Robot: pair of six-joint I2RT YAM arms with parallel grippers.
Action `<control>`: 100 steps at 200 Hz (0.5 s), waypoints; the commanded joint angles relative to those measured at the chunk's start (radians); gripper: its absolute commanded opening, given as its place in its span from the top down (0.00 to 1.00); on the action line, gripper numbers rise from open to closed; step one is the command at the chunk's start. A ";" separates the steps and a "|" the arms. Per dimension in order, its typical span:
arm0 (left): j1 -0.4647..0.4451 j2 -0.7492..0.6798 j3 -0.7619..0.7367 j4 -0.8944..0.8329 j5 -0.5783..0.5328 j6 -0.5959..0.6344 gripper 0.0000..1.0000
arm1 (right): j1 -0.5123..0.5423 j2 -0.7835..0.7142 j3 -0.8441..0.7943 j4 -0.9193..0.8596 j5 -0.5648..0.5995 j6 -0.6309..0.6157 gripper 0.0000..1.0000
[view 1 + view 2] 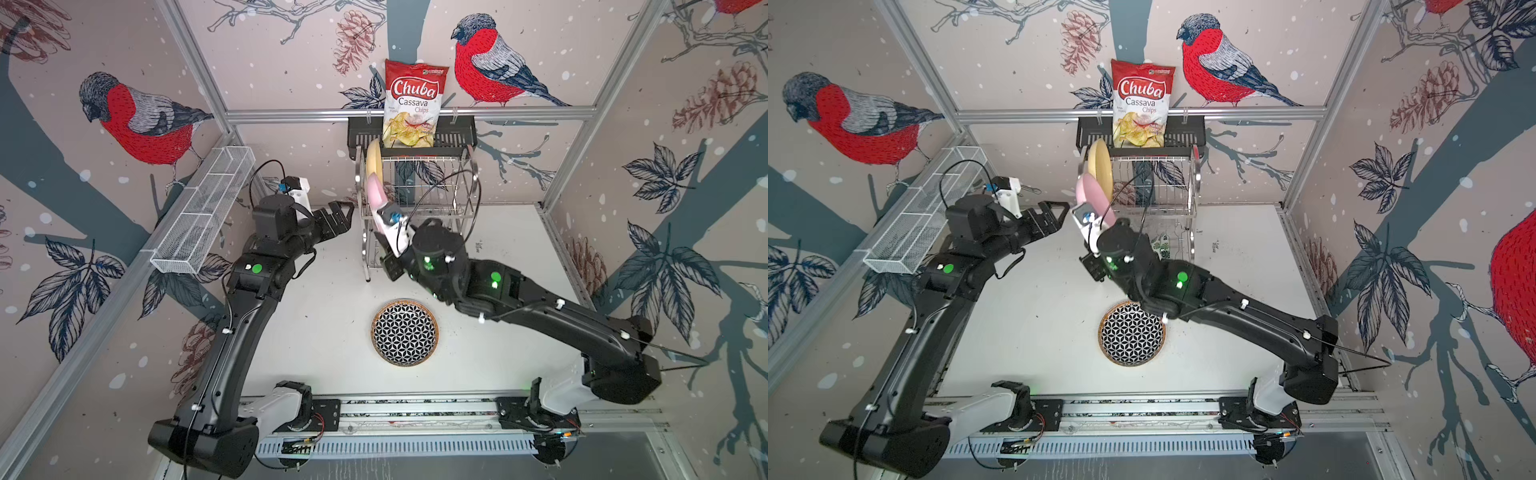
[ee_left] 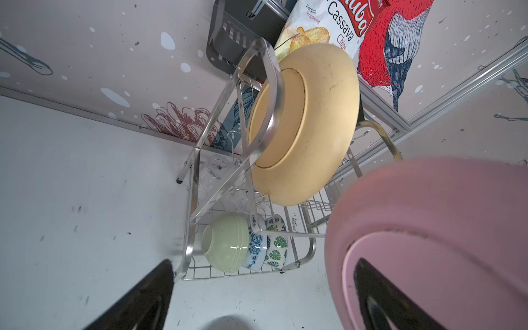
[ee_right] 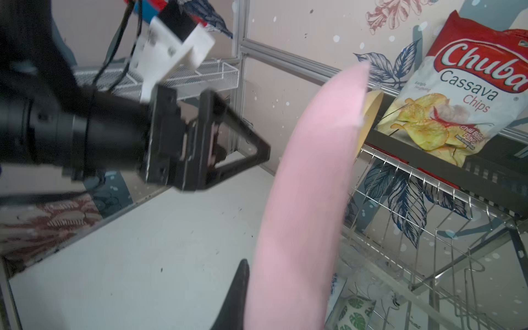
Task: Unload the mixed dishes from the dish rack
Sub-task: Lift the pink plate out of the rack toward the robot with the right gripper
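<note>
I'm holding pink plate (image 1: 375,192) in right gripper (image 1: 384,251), pulling it off rack (image 1: 457,183); left gripper (image 1: 347,214) gaping empty; next, passing it to left gripper.

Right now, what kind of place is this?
Probably a robot test cell staged as a kitchen corner: wallpapered panels in an aluminium frame, two arms on a rail, and a steel dish rack holding a cream-yellow plate and bowls.
</note>
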 commanded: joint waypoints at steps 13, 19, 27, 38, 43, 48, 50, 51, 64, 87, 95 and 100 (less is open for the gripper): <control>0.017 -0.020 0.059 -0.118 -0.001 0.031 0.03 | 0.122 -0.032 -0.170 0.125 0.269 -0.190 1.00; 0.020 -0.022 0.067 -0.126 0.011 0.033 0.03 | 0.145 -0.031 -0.201 0.142 0.305 -0.223 1.00; 0.023 -0.025 0.073 -0.134 0.030 0.034 0.03 | 0.174 -0.025 -0.240 0.170 0.360 -0.265 1.00; 0.025 -0.030 0.081 -0.145 0.058 0.036 0.03 | 0.205 -0.008 -0.280 0.196 0.433 -0.319 1.00; 0.026 -0.033 0.082 -0.149 0.073 0.035 0.03 | 0.215 0.004 -0.292 0.197 0.459 -0.337 1.00; 0.026 -0.035 0.080 -0.151 0.087 0.035 0.03 | 0.225 0.018 -0.297 0.193 0.487 -0.347 1.00; 0.026 -0.036 0.080 -0.151 0.098 0.036 0.03 | 0.227 0.024 -0.298 0.190 0.497 -0.351 1.00; 0.026 -0.036 0.079 -0.151 0.102 0.036 0.03 | 0.228 0.027 -0.298 0.188 0.502 -0.352 1.00; 0.026 -0.041 0.069 -0.154 0.159 0.038 0.03 | 0.242 0.065 -0.291 0.146 0.539 -0.354 1.00; 0.026 -0.039 0.028 -0.174 0.265 0.043 0.03 | 0.257 0.107 -0.295 0.135 0.553 -0.381 1.00; 0.026 -0.036 0.007 -0.189 0.279 0.050 0.03 | 0.261 0.115 -0.298 0.148 0.553 -0.394 1.00; 0.026 -0.038 -0.007 -0.203 0.277 0.058 0.03 | 0.261 0.120 -0.299 0.154 0.552 -0.402 1.00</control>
